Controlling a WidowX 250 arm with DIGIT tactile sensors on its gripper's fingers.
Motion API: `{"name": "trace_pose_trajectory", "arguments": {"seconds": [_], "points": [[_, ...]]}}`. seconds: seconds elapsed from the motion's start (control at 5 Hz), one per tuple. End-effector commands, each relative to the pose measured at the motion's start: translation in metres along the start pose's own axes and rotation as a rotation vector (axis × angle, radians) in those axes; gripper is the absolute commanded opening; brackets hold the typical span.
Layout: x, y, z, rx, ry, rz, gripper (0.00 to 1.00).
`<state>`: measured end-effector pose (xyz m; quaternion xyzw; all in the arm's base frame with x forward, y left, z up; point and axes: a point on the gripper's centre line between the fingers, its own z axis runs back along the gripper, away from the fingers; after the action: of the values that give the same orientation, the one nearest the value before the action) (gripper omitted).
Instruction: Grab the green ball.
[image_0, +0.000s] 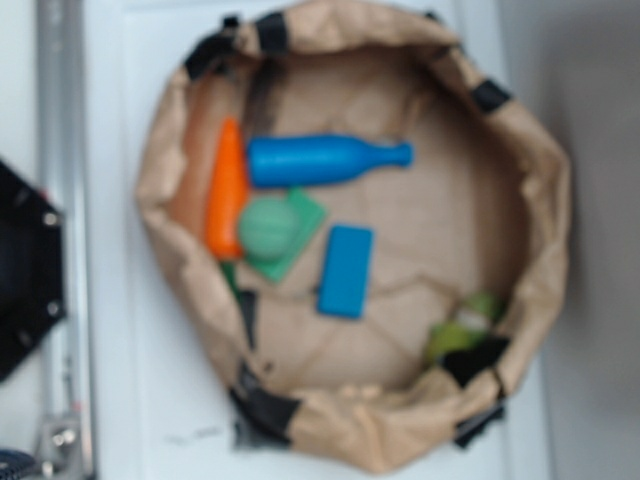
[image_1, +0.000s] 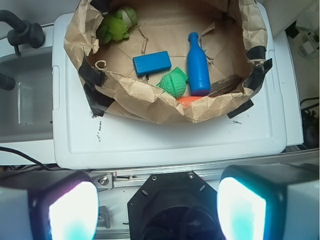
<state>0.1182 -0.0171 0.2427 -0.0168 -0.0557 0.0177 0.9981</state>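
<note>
The green ball (image_0: 268, 228) is a matte sea-green sphere resting on a flat darker-green square (image_0: 305, 232) inside an open brown paper bag (image_0: 545, 190). In the wrist view the green ball (image_1: 176, 85) lies near the bag's (image_1: 150, 102) closest wall, left of the blue bottle (image_1: 198, 65). My gripper (image_1: 157, 210) is open, its two pale fingers (image_1: 72, 210) wide apart at the bottom of the wrist view, with nothing between them. It hangs over the black robot base (image_1: 172, 210), well outside the bag and far from the ball. The exterior view does not show the gripper.
Also in the bag: a blue bottle (image_0: 320, 160), a blue rectangular block (image_0: 346, 270), an orange carrot-shaped toy (image_0: 226, 190) against the wall beside the ball, and a lumpy lime-green toy (image_0: 465, 325). The bag's crumpled walls stand up around everything. It sits on a white lid (image_1: 175, 135).
</note>
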Motion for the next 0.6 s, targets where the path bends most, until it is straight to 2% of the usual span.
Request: {"name": "trace_pose_trajectory", "arguments": {"seconds": [0.0,0.2,0.4], "points": [[0.0,0.0,0.0,0.0,0.0,0.0,1.0],[0.048,0.029,-0.029,-0.178,0.02,-0.131,1.0],[0.101,0.034,-0.057,-0.245,-0.055,-0.262,1.0]]}}
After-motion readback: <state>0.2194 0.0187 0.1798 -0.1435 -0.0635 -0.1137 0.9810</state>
